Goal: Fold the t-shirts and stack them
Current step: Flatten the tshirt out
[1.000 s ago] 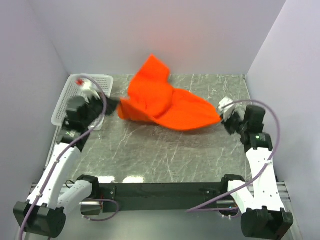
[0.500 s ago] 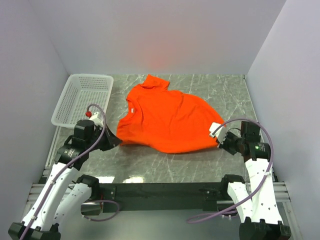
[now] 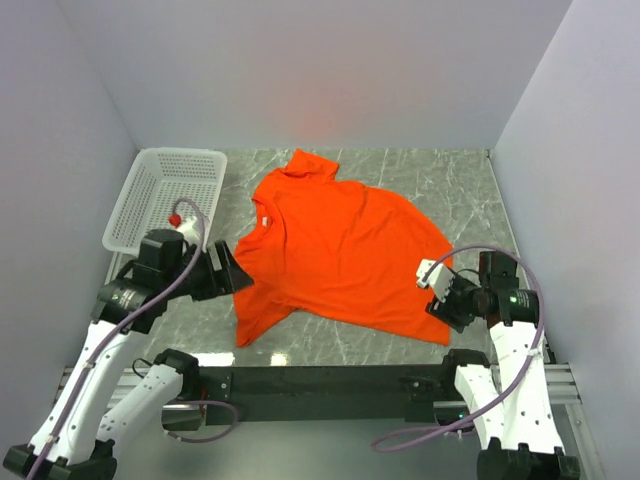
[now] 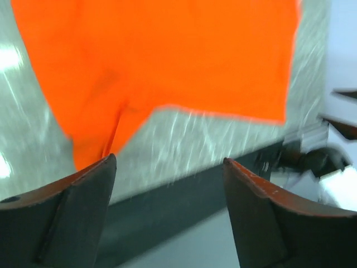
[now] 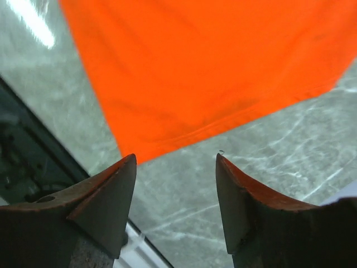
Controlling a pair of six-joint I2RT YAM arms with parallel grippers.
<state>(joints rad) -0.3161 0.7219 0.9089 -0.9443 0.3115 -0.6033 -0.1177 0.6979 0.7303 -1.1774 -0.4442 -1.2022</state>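
- The grey marbled bench (image 3: 330,335) carries everything in view.
- The orange-red t-shirt (image 3: 340,250) lies spread out flat across the middle of the bench. Its collar points to the far left, and its hem runs along the near right side.
- A white mesh basket (image 3: 178,153) sits in the far left corner, just beside the shirt's collar end.
- The left tool (image 4: 168,162) is spread wide with nothing between its fingers. It sits just beside the shirt's near-left sleeve.
- The right tool (image 5: 175,157) also stands wide and holds nothing. It is at the shirt's near-right hem corner.
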